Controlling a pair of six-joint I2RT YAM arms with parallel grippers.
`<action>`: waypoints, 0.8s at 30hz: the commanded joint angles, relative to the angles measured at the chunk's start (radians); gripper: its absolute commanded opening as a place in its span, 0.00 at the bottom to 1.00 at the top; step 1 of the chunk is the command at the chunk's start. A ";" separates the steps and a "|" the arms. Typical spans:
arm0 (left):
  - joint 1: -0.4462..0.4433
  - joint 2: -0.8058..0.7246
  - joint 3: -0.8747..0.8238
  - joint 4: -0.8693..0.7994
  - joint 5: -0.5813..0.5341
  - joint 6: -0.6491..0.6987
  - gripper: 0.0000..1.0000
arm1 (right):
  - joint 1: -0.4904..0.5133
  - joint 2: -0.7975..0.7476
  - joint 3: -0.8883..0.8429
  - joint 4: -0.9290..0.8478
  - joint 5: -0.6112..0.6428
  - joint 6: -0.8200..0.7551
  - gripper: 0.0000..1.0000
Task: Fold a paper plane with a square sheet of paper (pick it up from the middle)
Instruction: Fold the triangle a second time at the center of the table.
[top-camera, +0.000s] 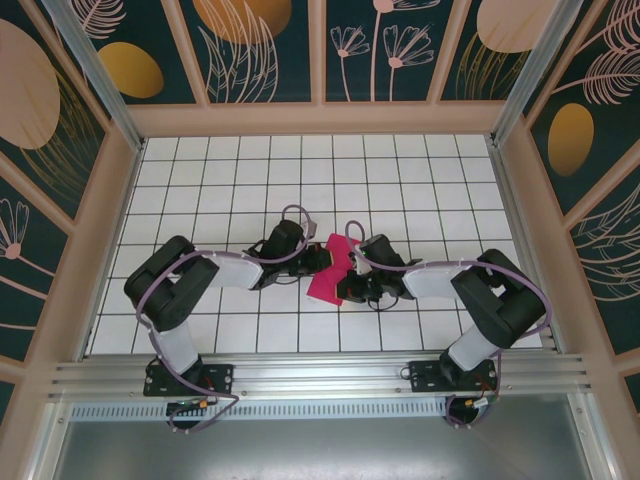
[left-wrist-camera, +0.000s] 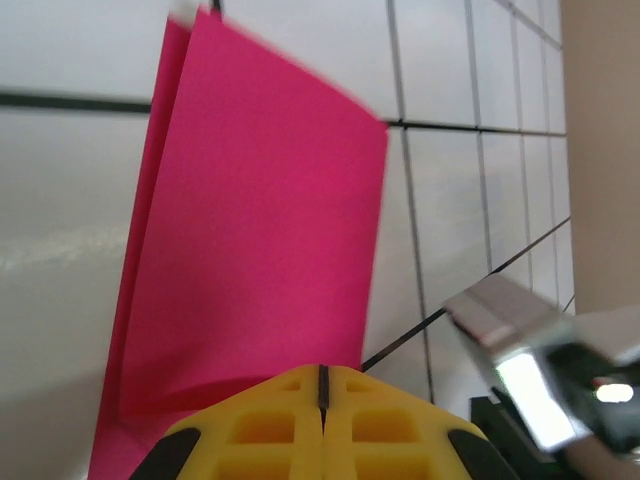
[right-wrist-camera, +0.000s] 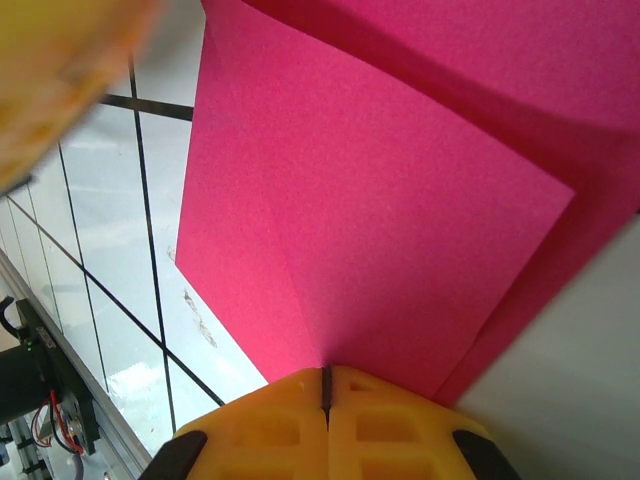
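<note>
Both pinched tight on the paper: left gripper at its 9 o'clock edge, right gripper around 4 o'clock.

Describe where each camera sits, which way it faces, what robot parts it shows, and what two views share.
Top external: above and behind the bases, facing down on the white tiled table; both arms meet at the folded magenta-pink paper sheet.
Left wrist: on that arm, facing past the shut yellow left pincer onto the paper.
Right wrist: on that arm, facing past the shut yellow right pincer onto the paper.
Shared: both wrist views show the pinched paper.
</note>
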 joint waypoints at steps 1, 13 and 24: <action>0.000 0.051 -0.007 0.019 0.036 -0.027 0.03 | -0.004 0.041 -0.004 -0.093 0.059 -0.028 0.03; -0.001 0.076 -0.020 -0.056 -0.032 0.016 0.03 | 0.001 -0.026 0.086 -0.113 0.026 -0.016 0.04; 0.000 0.076 -0.019 -0.059 -0.035 0.018 0.03 | 0.003 0.095 0.181 -0.076 0.043 -0.017 0.04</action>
